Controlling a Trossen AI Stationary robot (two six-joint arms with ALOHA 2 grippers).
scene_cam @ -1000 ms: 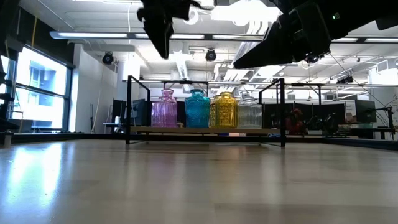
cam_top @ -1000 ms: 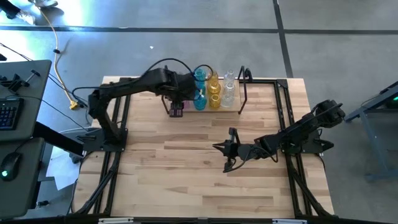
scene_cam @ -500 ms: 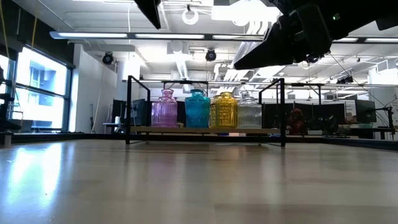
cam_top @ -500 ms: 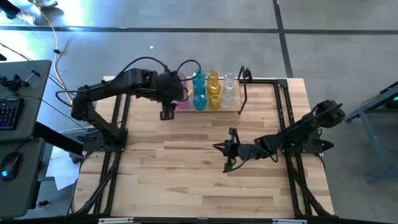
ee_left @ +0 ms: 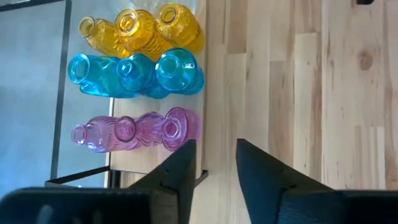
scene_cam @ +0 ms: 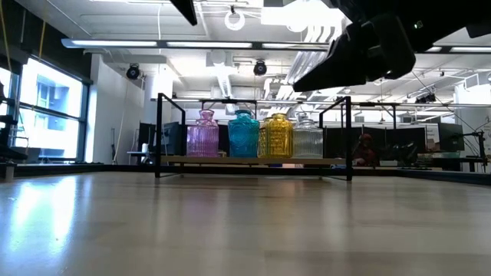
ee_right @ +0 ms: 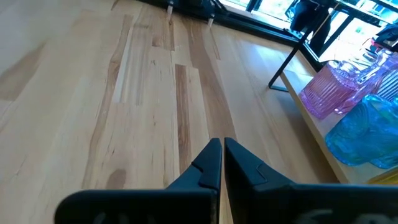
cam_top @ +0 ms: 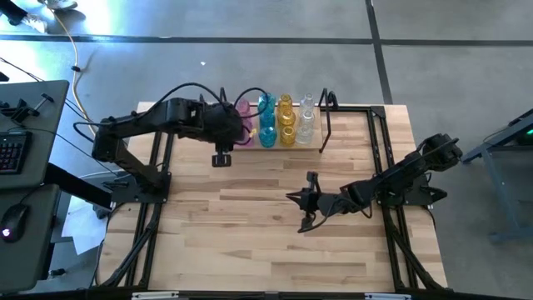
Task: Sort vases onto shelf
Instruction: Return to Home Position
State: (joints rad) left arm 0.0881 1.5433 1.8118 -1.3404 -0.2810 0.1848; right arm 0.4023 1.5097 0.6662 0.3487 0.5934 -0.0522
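1. The vases (scene_cam: 244,135) stand on the shelf (scene_cam: 159,130) in colour rows of pink, blue, yellow and clear, at the table's (cam_top: 250,250) 12 o'clock edge.
2. The left gripper (cam_top: 221,157) hangs near the shelf's 8 o'clock, fingers slightly parted, empty.
3. The right gripper (ee_right: 221,149) sits toward the shelf's 6 o'clock, well apart, fingers pressed together, holding nothing.

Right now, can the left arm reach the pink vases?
Probably yes: the left end effector hovers open just in front of the pink vases, nothing between them. The right end effector waits shut, farther off.
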